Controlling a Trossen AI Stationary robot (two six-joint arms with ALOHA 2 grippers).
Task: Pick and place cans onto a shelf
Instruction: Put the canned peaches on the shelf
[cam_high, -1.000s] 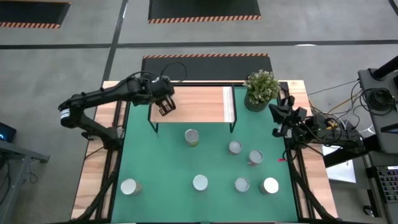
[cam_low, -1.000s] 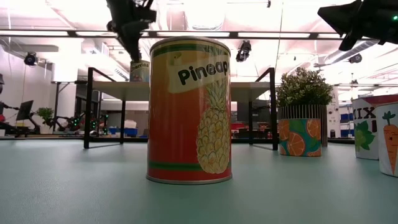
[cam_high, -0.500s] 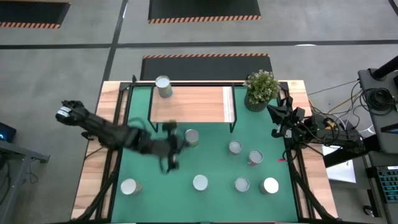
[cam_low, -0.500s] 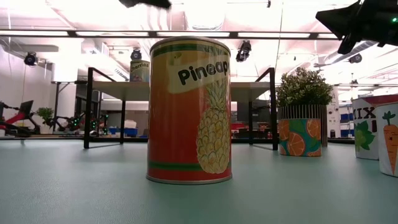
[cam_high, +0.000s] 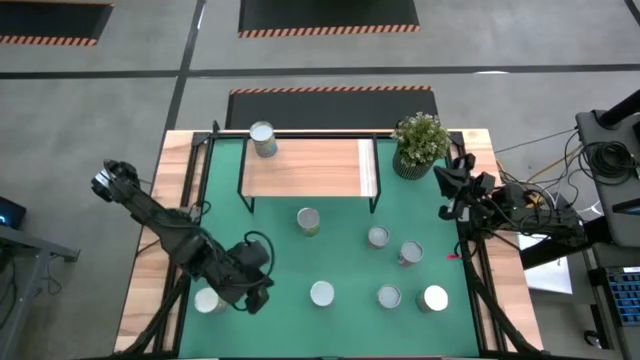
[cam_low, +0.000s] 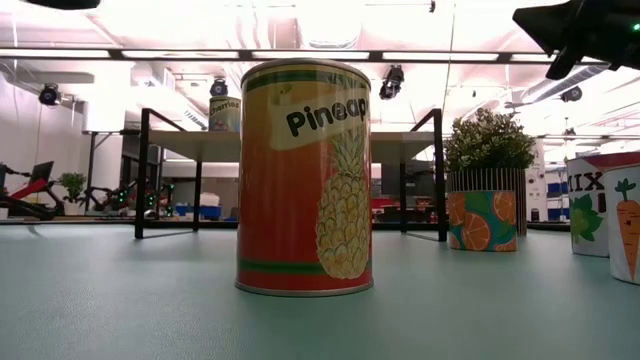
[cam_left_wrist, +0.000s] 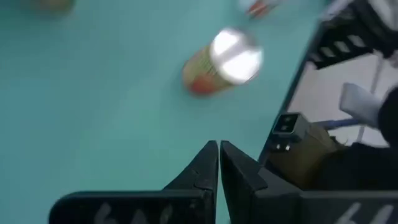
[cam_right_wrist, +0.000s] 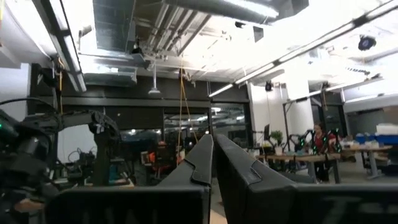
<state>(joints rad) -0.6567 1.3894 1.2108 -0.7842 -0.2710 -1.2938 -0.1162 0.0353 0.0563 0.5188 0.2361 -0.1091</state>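
Green mat (cam_high: 290, 260) covers my worktop, and the cans are spread across it. One can (cam_high: 262, 139) already stands on the shelf (cam_high: 305, 168), at its far left corner; seven others remain on the mat, none held.

My left end effector (cam_high: 256, 296) is above the near left area, fingers pressed together and holding nothing. The nearest can (cam_high: 208, 299) stands just beside it, toward the worktop's left edge; the left wrist view shows another can (cam_left_wrist: 222, 60) ahead of the closed fingertips (cam_left_wrist: 211, 163).

Risk 1: descending with the fingers together. They would strike the can's top or side and tip it, or push it off the mat. Cause: no opening before approach.

Risk 2: the arm body sweeping the can while repositioning. Cause: close lateral clearance.

My right end effector (cam_high: 456, 186) waits closed and empty at the worktop's right edge, near the potted plant (cam_high: 420, 143).
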